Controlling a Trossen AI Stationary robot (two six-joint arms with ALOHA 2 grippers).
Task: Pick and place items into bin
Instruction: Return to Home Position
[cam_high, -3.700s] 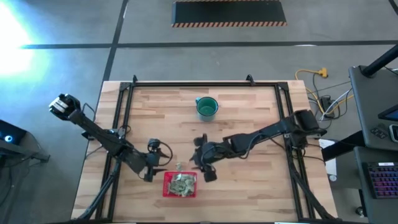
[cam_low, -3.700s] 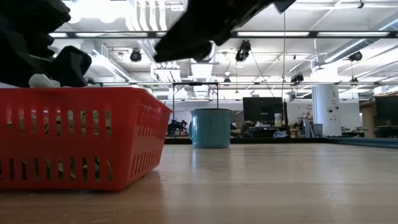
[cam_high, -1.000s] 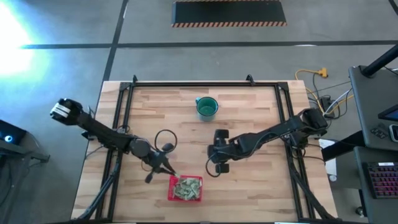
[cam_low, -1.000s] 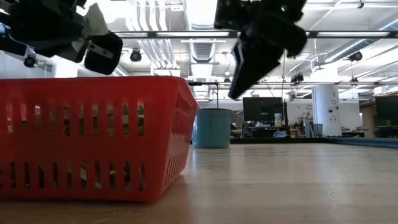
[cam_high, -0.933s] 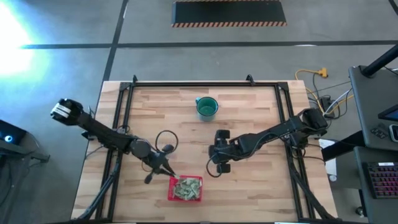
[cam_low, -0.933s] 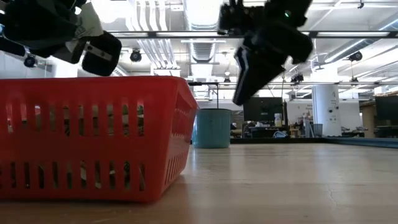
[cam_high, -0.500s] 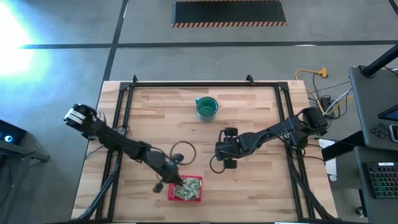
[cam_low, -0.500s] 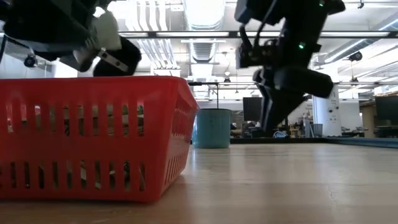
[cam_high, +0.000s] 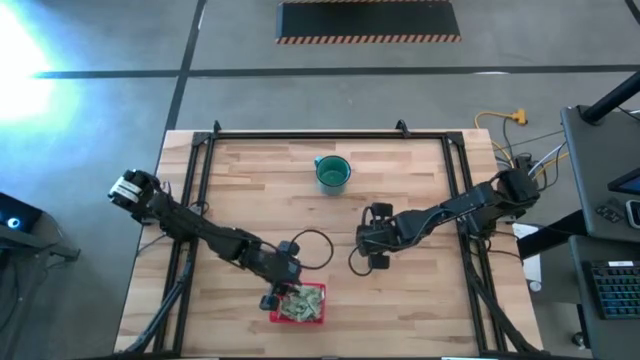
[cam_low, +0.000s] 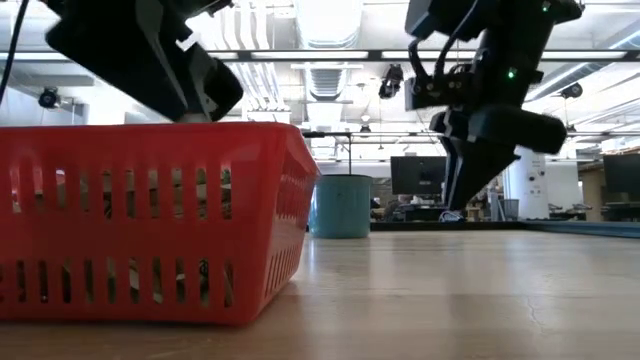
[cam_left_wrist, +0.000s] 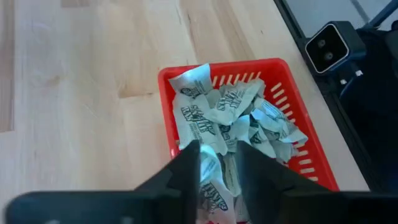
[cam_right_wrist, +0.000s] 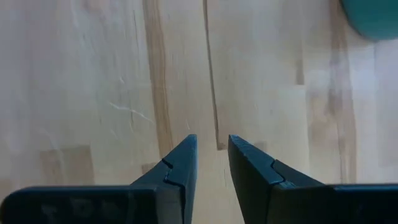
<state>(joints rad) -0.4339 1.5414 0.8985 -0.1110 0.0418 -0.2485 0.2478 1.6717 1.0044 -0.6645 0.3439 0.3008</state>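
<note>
Height should be gained first: the left gripper (cam_left_wrist: 219, 152), poised over the red bin (cam_left_wrist: 249, 63) where the packets (cam_left_wrist: 236, 106) are heaped, is best lifted straight up; its grip cannot be told. The right gripper (cam_right_wrist: 211, 146), slightly parted and empty, is held above the table (cam_high: 250, 180).

Butcher-block table (cam_high: 250, 190) on grey concrete floor (cam_high: 90, 120) (hazard-striped mat (cam_high: 368, 22) beyond it), ceiling strip lights (cam_low: 330, 55) lit overhead.

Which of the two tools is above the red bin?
The left tool: it hangs over the red bin's edge and the packets, while the right tool is over the table.
</note>
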